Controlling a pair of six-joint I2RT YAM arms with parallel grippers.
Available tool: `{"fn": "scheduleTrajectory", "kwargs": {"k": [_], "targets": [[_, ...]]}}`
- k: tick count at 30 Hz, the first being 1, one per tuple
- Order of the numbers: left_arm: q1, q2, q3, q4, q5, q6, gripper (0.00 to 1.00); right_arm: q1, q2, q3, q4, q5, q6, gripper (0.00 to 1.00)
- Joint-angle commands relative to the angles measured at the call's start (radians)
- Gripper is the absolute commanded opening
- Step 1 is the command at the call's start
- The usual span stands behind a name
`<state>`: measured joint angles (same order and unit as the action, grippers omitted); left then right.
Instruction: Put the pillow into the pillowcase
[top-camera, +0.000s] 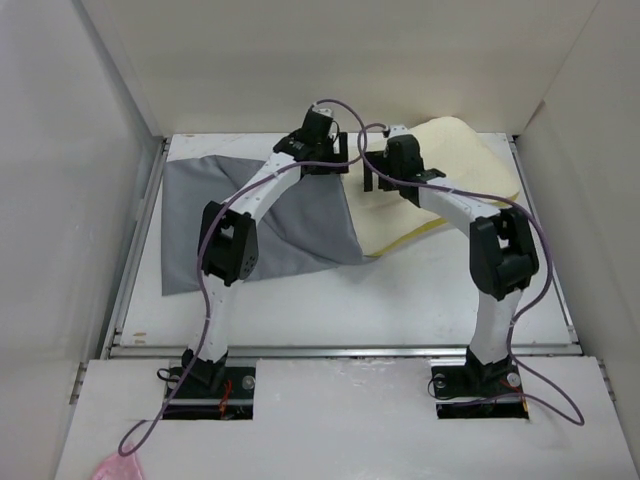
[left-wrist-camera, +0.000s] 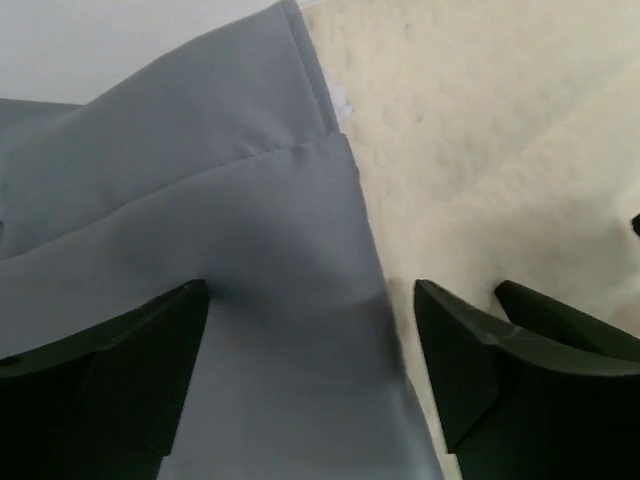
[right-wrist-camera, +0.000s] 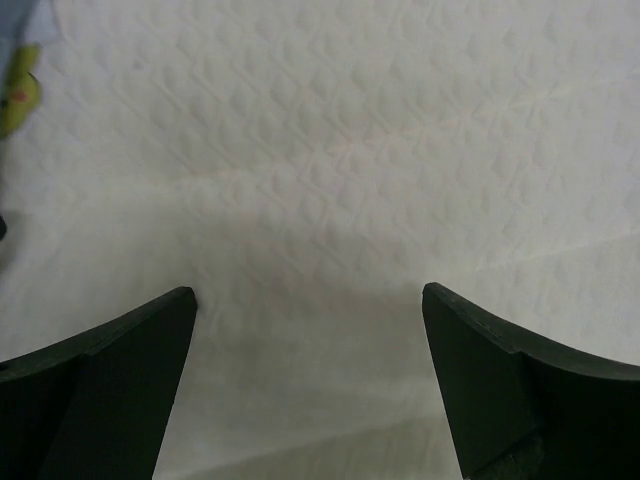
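**Left half of the worktop (top-camera: 400, 300).** Pillowcase (top-camera: 250, 215) spread flat from the far-left corner toward the middle, right edge lapping onto the pillow (top-camera: 470, 165). Thin grey woven cloth, smooth, softly creased, with a stitched hem (left-wrist-camera: 350, 200) along that edge.

**Left hand (left-wrist-camera: 310, 295).** Spread wide, gripping nothing, poised astride the hem: one finger over grey cloth, the other over the cream surface.

**Right hand (right-wrist-camera: 308, 295).** Likewise spread wide and empty, poised low over the pillow top.

**Far-right corner.** Pillow lying flat, thick and contoured. Cream cover embossed in a fine diamond quilt, yellow-banded along the near edge. Not possible to tell whether any part sits inside the case.

**Step judged in hand.** Locating the case mouth — insertion apparently not yet begun.

**Next move.** Pinch the top layer of the hem only and lift to open the mouth. Then feed the pillow leftward — expect slack cloth to slip and foam to drag.
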<state>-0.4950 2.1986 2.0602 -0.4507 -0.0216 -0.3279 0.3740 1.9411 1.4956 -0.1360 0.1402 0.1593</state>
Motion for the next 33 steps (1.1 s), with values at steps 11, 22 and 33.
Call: {"fn": "scheduleTrajectory", "kwargs": {"k": [11, 22, 33], "targets": [[-0.028, 0.043, 0.126, -0.01, -0.057, 0.056, 0.0, -0.01, 0.058, -0.152, 0.14, -0.321, -0.044, 0.0], [-0.149, -0.014, 0.176, 0.058, 0.138, 0.116, 0.0, 0.144, -0.32, -0.475, 0.555, -0.436, 0.068, 0.0], [-0.294, -0.313, -0.295, 0.115, 0.033, 0.069, 0.3, 0.166, -0.3, -0.505, 0.5, -0.037, 0.246, 0.0]]}}
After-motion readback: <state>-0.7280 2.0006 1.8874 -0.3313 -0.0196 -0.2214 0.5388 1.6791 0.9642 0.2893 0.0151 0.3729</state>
